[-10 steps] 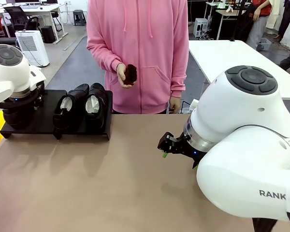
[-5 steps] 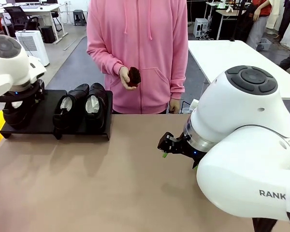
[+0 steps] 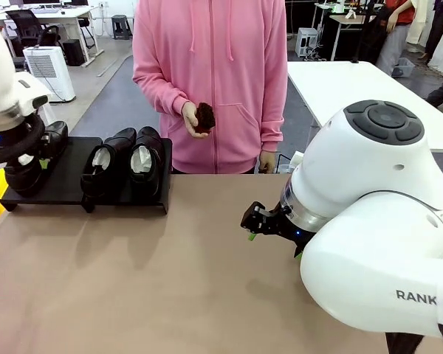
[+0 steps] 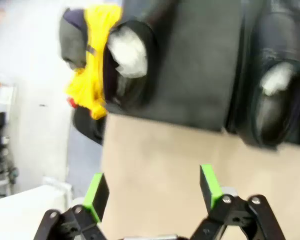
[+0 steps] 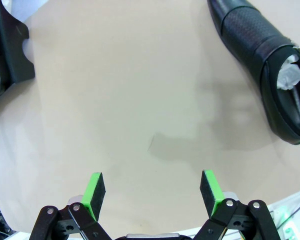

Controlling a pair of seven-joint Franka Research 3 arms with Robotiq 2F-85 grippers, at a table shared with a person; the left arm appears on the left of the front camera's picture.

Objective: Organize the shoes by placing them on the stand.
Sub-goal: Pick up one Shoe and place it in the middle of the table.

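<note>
Shoes: three sit on the stand [image 3: 74,193], one [image 5: 262,65] lies on the table by my empty, spread right gripper [image 5: 152,192] (left gripper [image 4: 152,187] equally wide), so I should straddle its opening squarely before closing.

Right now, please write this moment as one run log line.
left gripper: open, above stand | right gripper: open, over table | stand: three shoes | fourth shoe: on table

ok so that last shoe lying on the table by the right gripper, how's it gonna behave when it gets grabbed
The shoe looks glossy, so the green pads may slip on the smooth leather. The crumpled white paper inside probably keeps it from collapsing when squeezed. It lies flat on its sole on the table, so it will likely slide rather than roll if nudged.
</note>
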